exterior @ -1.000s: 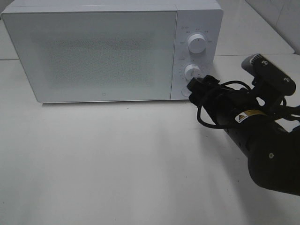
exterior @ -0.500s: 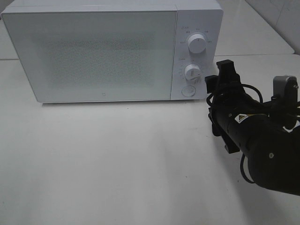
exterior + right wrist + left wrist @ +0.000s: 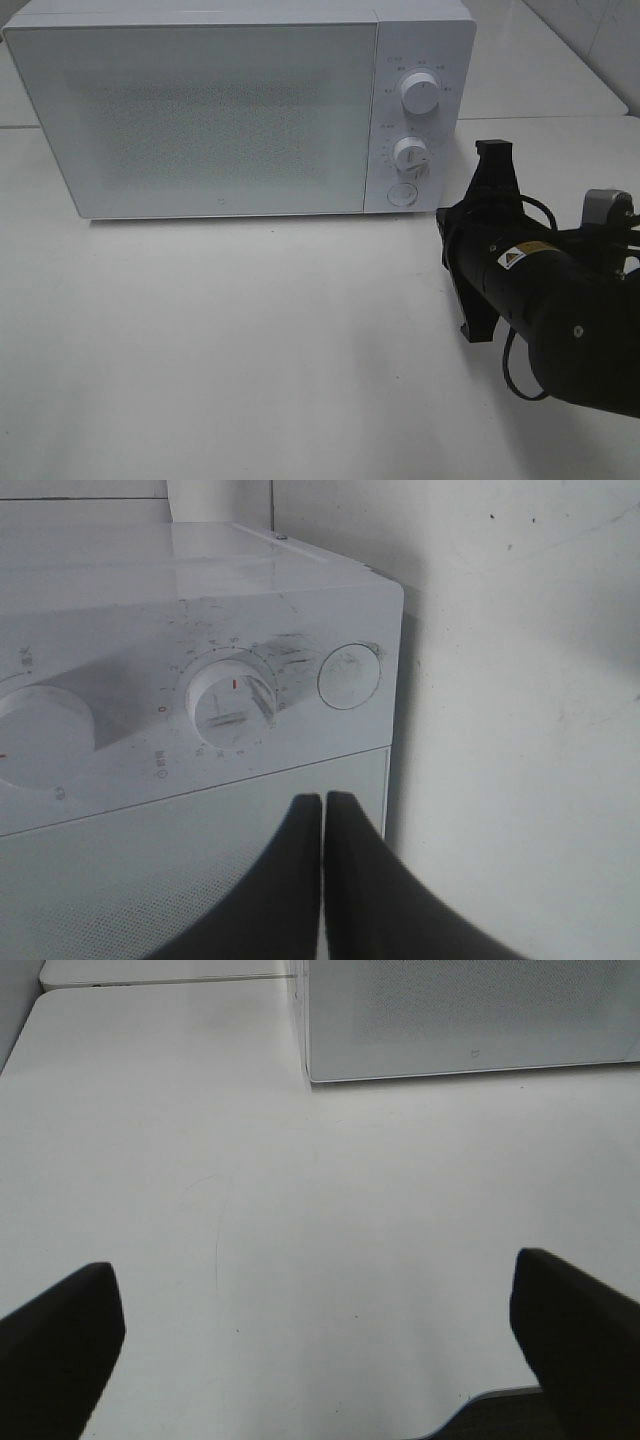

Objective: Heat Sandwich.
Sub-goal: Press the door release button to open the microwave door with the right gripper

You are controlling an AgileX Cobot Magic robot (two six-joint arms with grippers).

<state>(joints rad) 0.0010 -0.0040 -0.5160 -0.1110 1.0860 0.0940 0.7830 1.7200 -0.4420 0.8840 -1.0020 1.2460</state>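
R gripper (image 3: 322,805) closed, near microwave (image 3: 200,110) btn (image 3: 402,194).

My right gripper (image 3: 494,156) hangs just right of the closed microwave (image 3: 220,110), near its lower knob (image 3: 411,153) and round button (image 3: 402,194), touching neither. My black arm (image 3: 560,310) reaches over the white table (image 3: 250,350).

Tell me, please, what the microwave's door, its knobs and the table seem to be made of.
The door looks like smooth glass or plastic, with a fine dotted screen pattern. The knobs seem moulded white plastic, satin. The table is white and matte, perhaps laminate; faint scratches show.
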